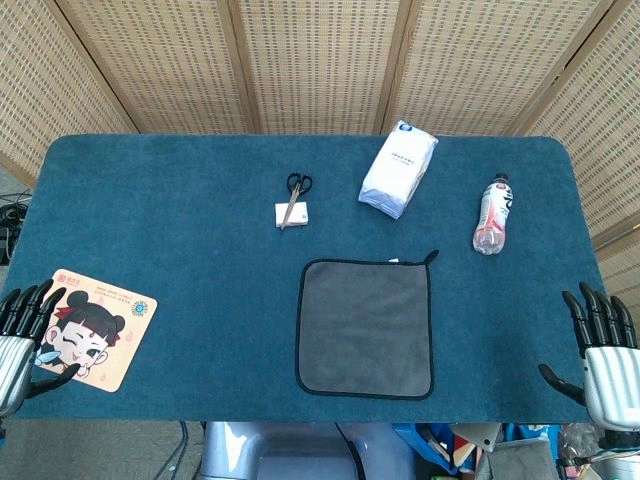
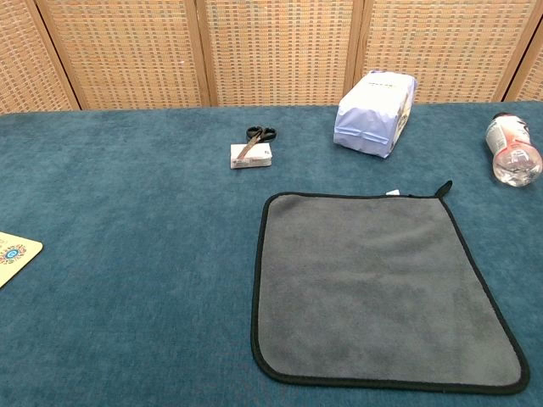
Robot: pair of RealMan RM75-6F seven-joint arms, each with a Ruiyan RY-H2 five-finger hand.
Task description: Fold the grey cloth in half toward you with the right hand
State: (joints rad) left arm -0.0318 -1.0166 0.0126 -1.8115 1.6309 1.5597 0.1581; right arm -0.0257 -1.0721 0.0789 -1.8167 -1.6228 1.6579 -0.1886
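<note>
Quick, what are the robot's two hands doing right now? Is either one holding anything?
Left hand: open, fingers spread, holding nothing, at the table's near left edge.
Right hand: open, fingers spread, holding nothing, away from the grey cloth.

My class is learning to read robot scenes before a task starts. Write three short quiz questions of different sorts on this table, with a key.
1. True or false: the cloth lies flat and unfolded.
2. What rests partly on the small white box? A) a pen B) scissors C) a spoon
3. Fill in: the bottle lies on its ____, to the right of the white bag.

Key
1. True; its whole black-edged outline shows, and both the right hand and the left hand are apart from it, holding nothing.
2. B
3. side
</note>
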